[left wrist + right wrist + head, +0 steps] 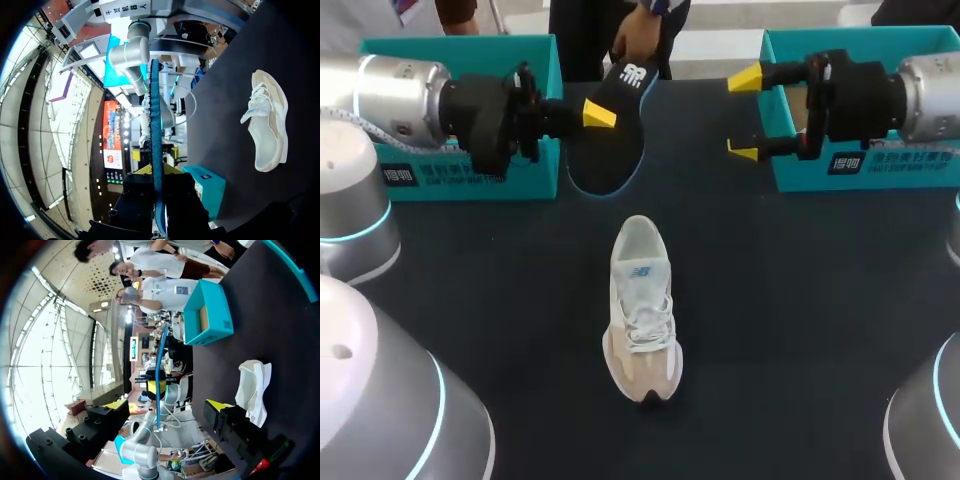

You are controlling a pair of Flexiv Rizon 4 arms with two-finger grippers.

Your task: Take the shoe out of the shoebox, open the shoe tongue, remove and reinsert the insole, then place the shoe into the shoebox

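- Two boxes of teal card stand at the far side of the dark table point(800, 300): the left box point(460, 110) behind my left arm, the right box point(865, 120) behind my right arm.
- Left gripper point(598, 113) is clamped on the black insole point(615, 130). The left wrist view shows the insole edge-on, a blue-rimmed strip point(155, 115) running out from between the fingers.
- The insole hangs above the table between the two boxes. A person's hand point(638, 40) meets its far end.
- Right gripper point(745, 114) hangs in front of the right box with its yellow tips well apart and nothing between them. It faces the insole, which shows ahead of it in the right wrist view point(159, 365).
- The white shoe point(642, 310) is outside both boxes. It stands upright on its sole in the middle of the table, laces up, toe pointing toward me away from the insole.
- The shoe lies nearer to me than both grippers, roughly midway between them, and touches neither. It is on the table to one side of each gripper in the wrist views point(270, 120) point(252, 390).
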